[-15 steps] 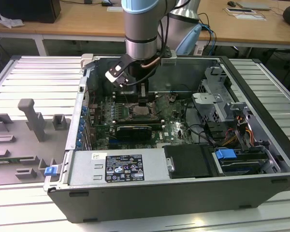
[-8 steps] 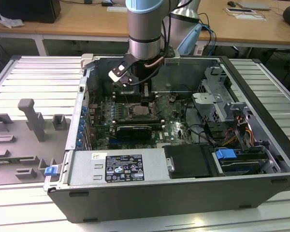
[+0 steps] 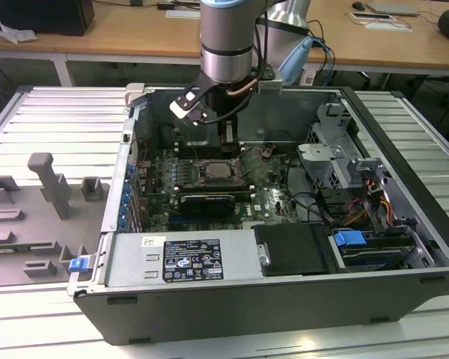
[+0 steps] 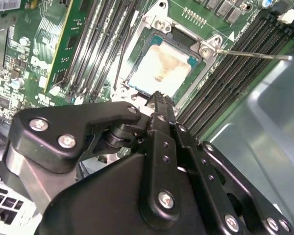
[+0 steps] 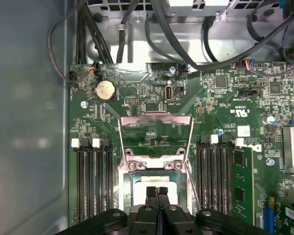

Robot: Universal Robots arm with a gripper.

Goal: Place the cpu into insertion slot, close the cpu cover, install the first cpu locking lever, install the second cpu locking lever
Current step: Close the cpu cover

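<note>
Claw: the claw [image 5: 157,192] has its two fingertips pressed together with nothing between them. It is lowered inside the computer case [image 3: 284,299], at the edge of the cpu; contact cannot be told.
Cpu: the cpu [image 4: 162,68] lies flat in the insertion slot [image 5: 133,186], pale top facing up, near the centre of the exterior view.
Cpu cover: the cpu cover [image 5: 157,118] is swung open and stands up from the socket's right side in the exterior view, with green board showing through its cut-out.
Locking lever: a thin locking lever [image 4: 250,55] is unlatched and angled out over the memory slots [image 5: 90,181].
Tabletop: the slatted tabletop [image 3: 45,112] carries the case, with a grey fixture [image 3: 52,187] on the exterior view's left.
</note>
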